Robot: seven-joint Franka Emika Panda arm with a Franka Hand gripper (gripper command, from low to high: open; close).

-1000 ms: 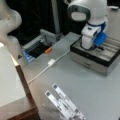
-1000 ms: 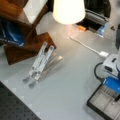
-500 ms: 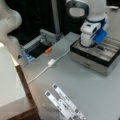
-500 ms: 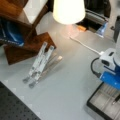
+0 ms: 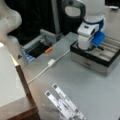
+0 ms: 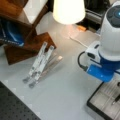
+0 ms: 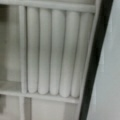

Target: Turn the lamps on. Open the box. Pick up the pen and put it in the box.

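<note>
1. One box (image 5: 96, 58) stands open on the grey table (image 5: 75, 85) at a front view's right, with silver-grey sides, a black rim and a pale interior; in a front view only its corner (image 6: 105, 105) shows at the bottom right.
2. The wrist view looks straight into that box (image 7: 57, 52): five pale rounded grooves side by side, a cross wall below them and the black rim (image 7: 96, 60) running down the right.
3. One pen (image 6: 116, 98), slim and dark, lies in the box at a front view's right edge; a thin dark shape (image 5: 101, 47) beside the arm in the box may be the same pen.
4. One lamp (image 6: 68, 11) is lit, its shade glowing at a front view's top.
5. Two flat white perforated strips (image 5: 66, 102) lie side by side near a front view's bottom; in a front view they (image 6: 40, 62) sit left of centre.
6. One white cable (image 5: 50, 63) runs across the table from the box's far corner.
7. One gripper (image 5: 96, 47) hangs low over the open box, hidden behind the white and blue wrist; whether its fingers are spread or closed I cannot tell, nor whether it holds anything.
</note>
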